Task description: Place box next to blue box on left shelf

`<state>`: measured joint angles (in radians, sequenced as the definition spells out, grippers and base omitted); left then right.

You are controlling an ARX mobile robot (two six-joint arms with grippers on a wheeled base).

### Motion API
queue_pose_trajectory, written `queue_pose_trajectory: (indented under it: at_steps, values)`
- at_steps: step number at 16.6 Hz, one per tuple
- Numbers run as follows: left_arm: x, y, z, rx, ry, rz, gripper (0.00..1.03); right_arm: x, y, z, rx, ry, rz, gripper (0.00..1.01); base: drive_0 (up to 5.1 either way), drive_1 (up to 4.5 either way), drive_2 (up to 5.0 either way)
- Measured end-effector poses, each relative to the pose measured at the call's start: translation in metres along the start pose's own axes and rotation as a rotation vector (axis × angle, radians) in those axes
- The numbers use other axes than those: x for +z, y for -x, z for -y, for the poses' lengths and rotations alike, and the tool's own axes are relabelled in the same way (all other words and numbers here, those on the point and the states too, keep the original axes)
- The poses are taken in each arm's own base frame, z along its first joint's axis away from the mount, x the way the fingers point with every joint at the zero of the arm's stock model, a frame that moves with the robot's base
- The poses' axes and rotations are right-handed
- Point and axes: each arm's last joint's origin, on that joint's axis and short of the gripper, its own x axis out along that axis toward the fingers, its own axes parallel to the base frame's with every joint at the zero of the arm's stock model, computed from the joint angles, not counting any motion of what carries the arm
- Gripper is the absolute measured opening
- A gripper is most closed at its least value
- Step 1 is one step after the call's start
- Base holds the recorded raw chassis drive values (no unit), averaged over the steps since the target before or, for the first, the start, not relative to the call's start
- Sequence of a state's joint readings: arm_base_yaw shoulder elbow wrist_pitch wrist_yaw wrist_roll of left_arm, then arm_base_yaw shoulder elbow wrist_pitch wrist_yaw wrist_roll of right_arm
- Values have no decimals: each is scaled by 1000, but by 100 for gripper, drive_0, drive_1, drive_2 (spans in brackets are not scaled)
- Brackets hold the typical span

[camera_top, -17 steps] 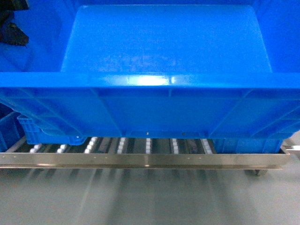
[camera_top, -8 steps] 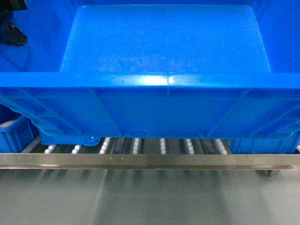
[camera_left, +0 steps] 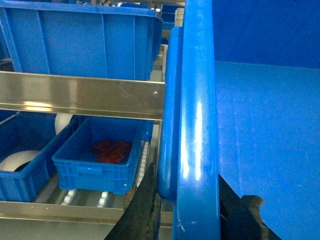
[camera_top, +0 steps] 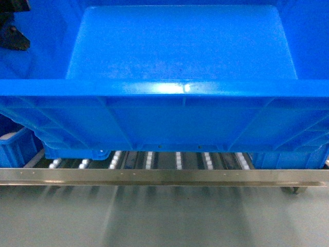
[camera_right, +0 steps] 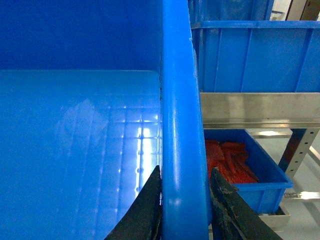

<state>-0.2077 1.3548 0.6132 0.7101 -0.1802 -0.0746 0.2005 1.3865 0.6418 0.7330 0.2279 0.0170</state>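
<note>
Two grippers clamp opposite rims of the box (camera_top: 180, 118): left gripper (camera_left: 187, 202) and right gripper (camera_right: 184, 200), fingers either side of the rim; held above the left shelf (camera_top: 164, 176) rollers, beside smaller blue bins (camera_left: 95, 160)

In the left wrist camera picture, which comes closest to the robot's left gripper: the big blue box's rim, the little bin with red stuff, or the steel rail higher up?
1. The box rim: clamped between the left gripper fingers, so nearest.
2. The small bin with red contents: to the left, on the lower shelf's rollers.
3. The steel rail: above that bin, farthest.
</note>
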Motion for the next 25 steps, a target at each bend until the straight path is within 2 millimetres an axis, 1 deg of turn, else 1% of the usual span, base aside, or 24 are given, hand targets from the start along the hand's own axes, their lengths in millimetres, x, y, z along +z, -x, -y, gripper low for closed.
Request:
queue_pose_trajectory:
  at_steps: [25]
  values:
    - [0, 0, 0, 0, 0, 1, 17, 0, 0, 0, 0, 1, 1, 20, -495, 250, 250]
